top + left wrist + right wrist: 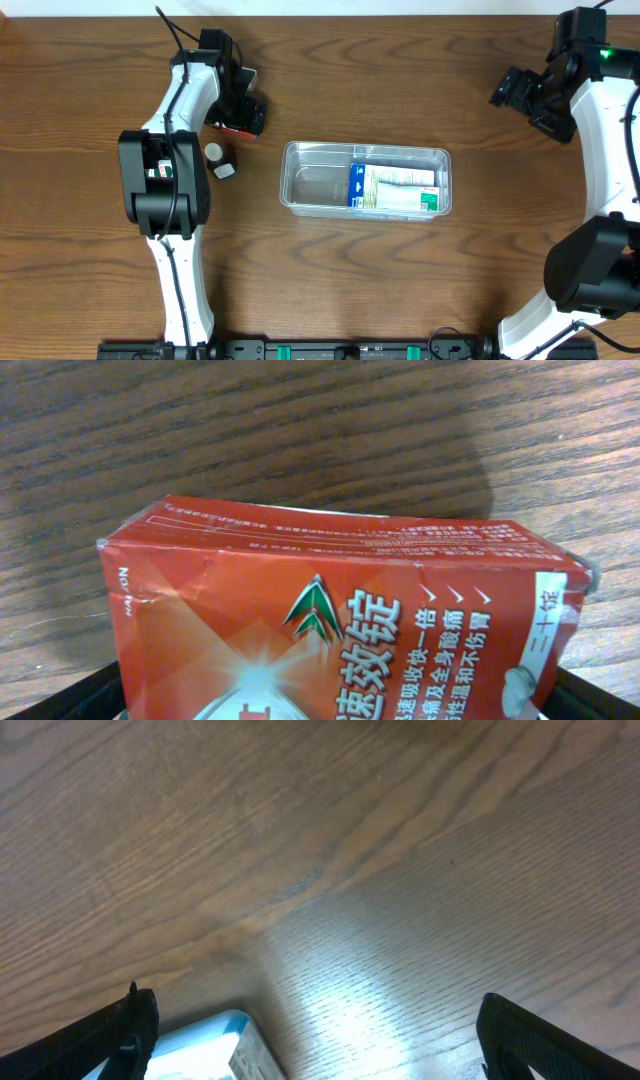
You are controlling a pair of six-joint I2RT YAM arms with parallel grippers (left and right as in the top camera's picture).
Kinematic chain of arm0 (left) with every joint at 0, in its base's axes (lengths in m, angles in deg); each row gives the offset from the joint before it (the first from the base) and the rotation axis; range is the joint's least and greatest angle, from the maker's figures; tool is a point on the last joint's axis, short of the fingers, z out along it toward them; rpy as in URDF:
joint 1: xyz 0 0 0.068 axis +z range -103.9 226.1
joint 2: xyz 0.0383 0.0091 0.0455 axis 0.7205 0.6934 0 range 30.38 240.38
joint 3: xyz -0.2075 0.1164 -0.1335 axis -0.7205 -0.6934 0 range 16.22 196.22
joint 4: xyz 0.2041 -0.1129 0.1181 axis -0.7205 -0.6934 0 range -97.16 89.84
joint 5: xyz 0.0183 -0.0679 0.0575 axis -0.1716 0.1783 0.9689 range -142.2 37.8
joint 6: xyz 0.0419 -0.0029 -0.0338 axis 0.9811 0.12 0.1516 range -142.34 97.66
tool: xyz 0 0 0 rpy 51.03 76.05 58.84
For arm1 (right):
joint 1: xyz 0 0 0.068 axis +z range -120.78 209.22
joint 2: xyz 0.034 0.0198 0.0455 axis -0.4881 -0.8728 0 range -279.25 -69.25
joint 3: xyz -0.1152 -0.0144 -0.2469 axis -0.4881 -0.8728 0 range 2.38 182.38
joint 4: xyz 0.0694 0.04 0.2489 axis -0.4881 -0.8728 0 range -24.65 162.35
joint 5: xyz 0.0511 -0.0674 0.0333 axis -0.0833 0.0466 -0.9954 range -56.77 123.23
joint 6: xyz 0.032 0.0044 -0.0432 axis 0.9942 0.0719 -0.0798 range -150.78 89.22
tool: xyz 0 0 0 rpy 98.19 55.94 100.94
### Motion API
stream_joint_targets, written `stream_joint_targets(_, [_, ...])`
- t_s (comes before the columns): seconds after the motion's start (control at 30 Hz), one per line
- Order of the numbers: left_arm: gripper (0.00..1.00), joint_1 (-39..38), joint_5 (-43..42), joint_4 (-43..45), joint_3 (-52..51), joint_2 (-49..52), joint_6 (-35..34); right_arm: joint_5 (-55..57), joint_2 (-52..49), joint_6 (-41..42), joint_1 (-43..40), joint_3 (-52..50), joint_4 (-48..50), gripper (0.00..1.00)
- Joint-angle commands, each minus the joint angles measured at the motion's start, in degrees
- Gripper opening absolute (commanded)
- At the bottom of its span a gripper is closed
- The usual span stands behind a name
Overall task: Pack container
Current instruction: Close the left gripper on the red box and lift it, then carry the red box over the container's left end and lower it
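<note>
Lying shallow and clear, container [312,186] holds boxes [396,188].

wooden table [400,290] carries a clear container [310,185], a red box [340,610] and a small dark bottle.

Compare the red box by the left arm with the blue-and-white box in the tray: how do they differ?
Colour: the red box is red with white print, while the blue-and-white box has blue, white and green panels.
Place: the red box is outside the container, off to its left. The blue-and-white box lies flat inside it, toward the right end.
Both are printed cartons.
</note>
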Motion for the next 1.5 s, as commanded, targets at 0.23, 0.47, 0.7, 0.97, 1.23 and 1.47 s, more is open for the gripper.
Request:
stream_joint_targets(0.23, [0.89, 0.13, 0.50, -1.01, 0.50, -0.24, -1.20, 0.39, 0.81, 0.46, -0.13, 1.05, -0.02, 0.99])
stream_joint_targets(0.47, [0.84, 0.13, 0.50, -4.63, 4.66, -0.35, -1.92, 0.39, 0.81, 0.48, -0.13, 1.05, -0.02, 0.99])
stream_joint_targets(0.7, [0.84, 0.07, 0.44, -7.67, 8.48, -3.13, -5.11, 0.39, 0.81, 0.48, -0.13, 1.05, -0.04, 0.99])
stream_joint_targets(0.97, [0.85, -2.25, -0.81, -11.85, 8.48, -11.85, -7.43, 0.39, 0.81, 0.46, -0.13, 1.05, -0.04, 0.99])
stream_joint_targets(1.23, [0.85, -9.66, -7.32, -18.62, 8.48, -20.87, -8.98, 0.39, 0.81, 0.46, -0.13, 1.05, -0.04, 0.99])
stream_joint_targets(1.47, [0.85, -19.76, -7.19, -28.00, 8.46, -23.43, -10.08, 0.37, 0.81, 0.48, -0.13, 1.05, -0.04, 0.99])
